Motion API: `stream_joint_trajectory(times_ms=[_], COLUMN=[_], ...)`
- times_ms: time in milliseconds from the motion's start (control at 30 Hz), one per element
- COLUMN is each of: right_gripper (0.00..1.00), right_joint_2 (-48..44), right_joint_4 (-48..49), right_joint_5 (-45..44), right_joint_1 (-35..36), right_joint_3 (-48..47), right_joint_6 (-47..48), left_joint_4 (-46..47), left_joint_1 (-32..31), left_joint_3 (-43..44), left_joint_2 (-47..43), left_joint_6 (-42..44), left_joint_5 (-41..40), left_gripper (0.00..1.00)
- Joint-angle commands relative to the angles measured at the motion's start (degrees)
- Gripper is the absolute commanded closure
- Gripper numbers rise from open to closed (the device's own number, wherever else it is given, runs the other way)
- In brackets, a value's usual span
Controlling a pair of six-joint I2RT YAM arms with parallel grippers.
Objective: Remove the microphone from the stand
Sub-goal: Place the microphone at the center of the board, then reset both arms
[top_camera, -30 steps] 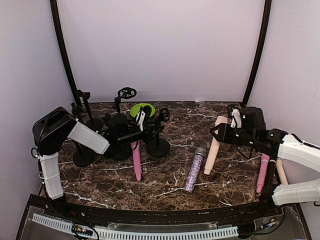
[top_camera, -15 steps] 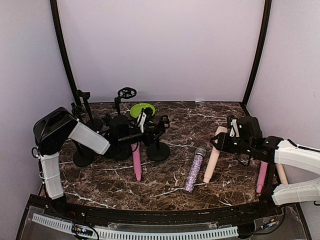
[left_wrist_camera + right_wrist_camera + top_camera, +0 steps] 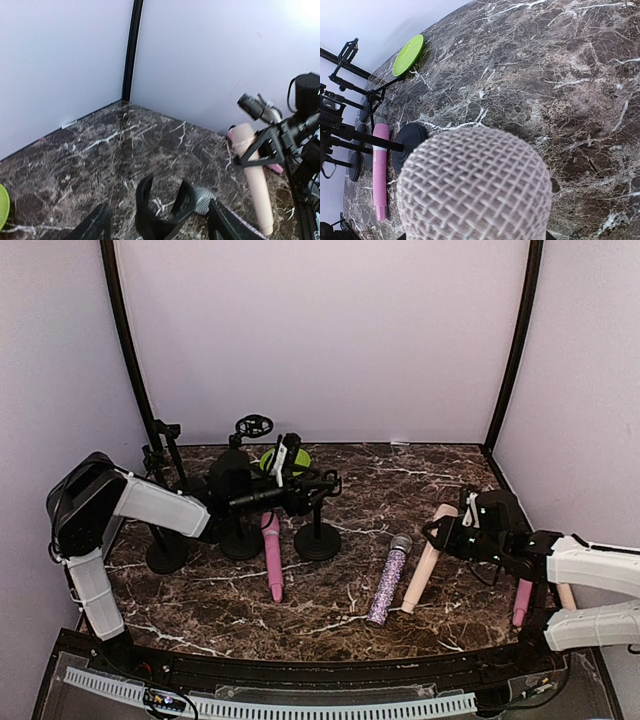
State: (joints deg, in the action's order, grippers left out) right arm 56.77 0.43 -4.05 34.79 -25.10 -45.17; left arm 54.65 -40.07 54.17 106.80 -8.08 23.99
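Dark marbled table (image 3: 350,490), lilac walls (image 3: 320,340). The peach microphone (image 3: 425,565) stands tilted right of centre, foot on the table, its head end apparently clamped in the right gripper (image 3: 458,530). Well to its left, the stand (image 3: 318,525) has an empty clip (image 3: 160,210), the left gripper (image 3: 312,488) spread wide around it. A pink microphone (image 3: 272,558) lies just beside the stand's base.

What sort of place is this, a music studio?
Likely a robot test booth, not a studio: plain lilac walls box in a marble-patterned tabletop, two robot arms stand at its near edge, and microphones lie about.
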Motion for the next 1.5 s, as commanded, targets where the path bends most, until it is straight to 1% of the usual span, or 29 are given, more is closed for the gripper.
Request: stream_joint_trajectory(times_ms=[0,33,67,133,267,333,467,533,600,733,900,967,1100,1167,1233,1300,1367,1467], right_gripper=[0.96,0.96,0.95,0.94,0.92,0.89,0.76,0.71,0.61,0.50,0.35,0.28,0.17,0.13,0.10,0.06,0.02,0.01], right_joint_2=[1.81,2.22,2.81,4.70,10.65,12.95,15.39,16.28,17.16,18.25,17.62,17.14,15.31,13.86,11.79,9.26,6.94,5.24], right_joint_4=[7.19,8.99,11.41,16.01,19.23,20.35,22.60,23.61,24.21,24.87,25.03,24.83,23.58,22.39,18.61,14.02,10.72,6.47], right_joint_5=[0.62,0.81,1.30,2.54,3.77,3.75,2.90,2.45,1.92,1.14,-0.25,-0.74,-1.57,-1.56,-1.77,-2.49,-2.53,-2.28], right_joint_1=[-0.42,-0.42,-0.42,-0.42,-0.42,-0.42,-0.52,-0.43,-0.46,-0.47,-0.42,-0.43,-0.43,-0.42,-0.45,-0.51,-0.71,-2.17], right_joint_3=[2.27,3.23,4.41,6.20,6.62,7.09,8.23,8.47,8.58,8.59,8.99,9.17,9.37,8.48,5.76,2.35,-1.19,-6.46], right_joint_6=[-3.13,-3.96,-4.98,-6.72,-8.12,-8.70,-10.03,-10.59,-10.95,-11.32,-11.61,-11.62,-11.03,-7.99,-1.41,5.69,13.06,21.96], left_joint_4=[-7.48,-9.84,-14.38,-19.33,-25.98,-29.66,-35.03,-37.52,-40.35,-44.95,-49.01,-49.96,-52.04,-53.63,-56.21,-58.85,-59.86,-59.64], left_joint_1=[0.78,0.96,1.42,2.36,4.52,5.56,7.53,7.79,8.00,8.30,8.82,9.11,9.94,10.68,12.07,14.79,19.04,27.65], left_joint_3=[6.97,8.08,9.64,10.40,7.37,5.26,0.46,-1.58,-3.15,-5.29,-6.44,-6.49,-5.51,-4.39,-2.99,-2.04,-1.24,-1.11], left_joint_2=[-9.87,-10.39,-11.38,-13.48,-20.04,-24.03,-31.91,-35.80,-39.16,-44.15,-46.93,-47.29,-47.27,-47.14,-47.43,-47.95,-48.01,-47.75], left_joint_6=[-3.01,-3.58,-4.77,-6.69,-9.10,-9.38,-10.04,-9.86,-9.40,-8.89,-8.57,-8.35,-7.32,-6.15,-4.48,-2.81,-2.46,-2.58], left_joint_5=[4.35,6.06,6.81,9.03,9.06,7.62,6.12,4.19,1.83,-2.44,-4.10,-4.32,-4.51,-5.08,-7.40,-9.80,-9.83,-9.18], left_gripper=[0.31,0.32,0.31,0.31,0.31,0.31,0.31,0.28,0.25,0.21,0.20,0.19,0.16,0.15,0.14,0.11,0.11,0.11])
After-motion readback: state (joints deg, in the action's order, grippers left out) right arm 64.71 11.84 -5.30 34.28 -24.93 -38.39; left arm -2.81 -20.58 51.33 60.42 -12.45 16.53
